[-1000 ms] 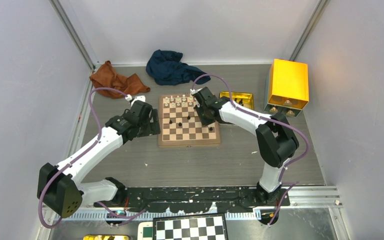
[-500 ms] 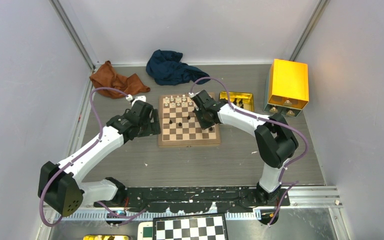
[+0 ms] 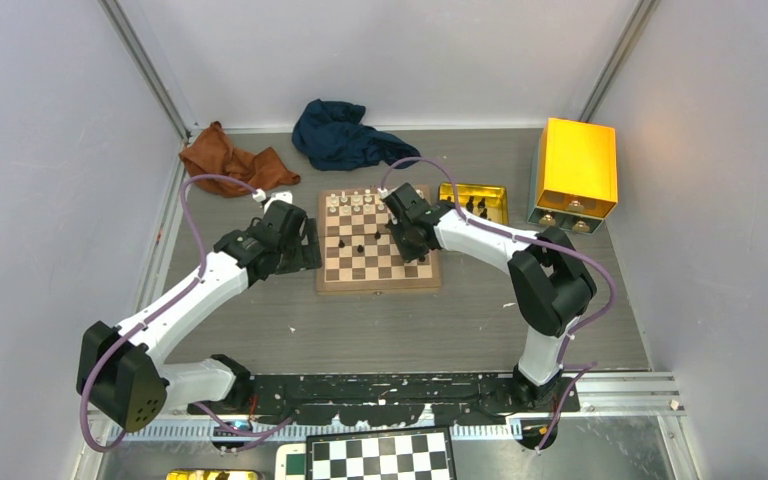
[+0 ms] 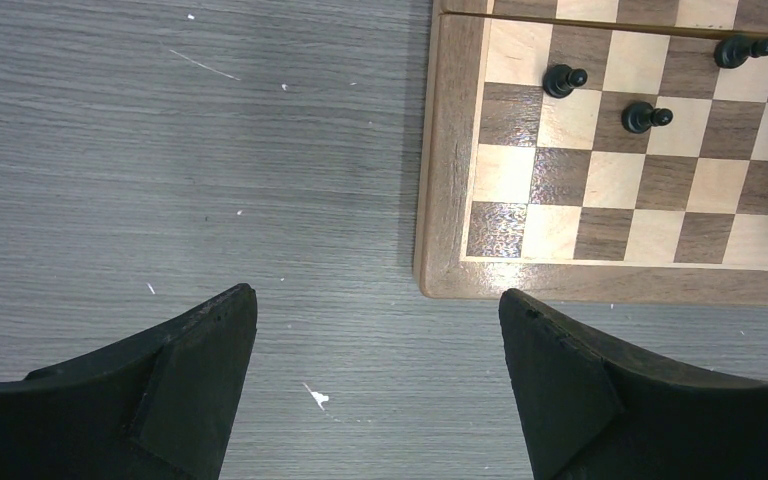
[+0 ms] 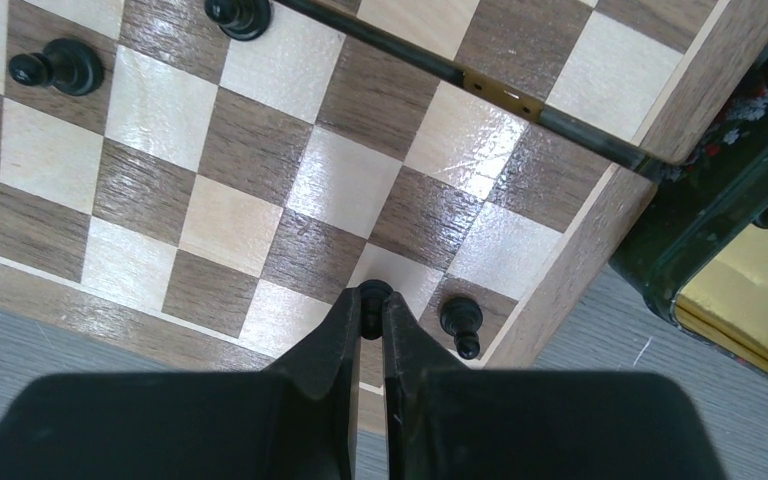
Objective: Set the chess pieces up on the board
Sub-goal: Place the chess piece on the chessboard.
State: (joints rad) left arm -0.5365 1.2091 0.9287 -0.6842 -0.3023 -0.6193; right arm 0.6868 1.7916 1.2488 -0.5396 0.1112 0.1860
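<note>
Where it all rests: grey worktop [image 3: 380,330] filling the middle of the top view; both arms reach up-frame from its lower edge
Board: wooden board [image 3: 376,288] at centre frame, square to the arms so each can reach a half; cream pieces [image 3: 355,201] line its upper row
Clutter: yellow box [image 3: 575,168] at upper right; blue cloth [image 3: 340,135] and rust cloth [image 3: 230,158] along the top, apart from the board
Supply: gold tray [image 3: 452,189] just beside the board's upper-right corner, likely kept close to shorten each fetch
Left fingers: left fingers [image 4: 222,325] spread wide and empty over bare worktop just off the board's rim; probably parked out of the way
Right fingers: right fingers [image 5: 352,325] pinched narrow on the held piece [image 5: 371,294], gripped by its head over a light square near the rim; whether it touches the square I cannot tell
Black pieces: black pieces [image 5: 57,68] scattered on mid-board squares; one neighbour [image 5: 461,322] stands on the dark square just beside the held piece
View gap: only the right wrist view shows the grip; the top view hides it under the wrist; the left wrist view alone shows the wide, empty fingers
</note>
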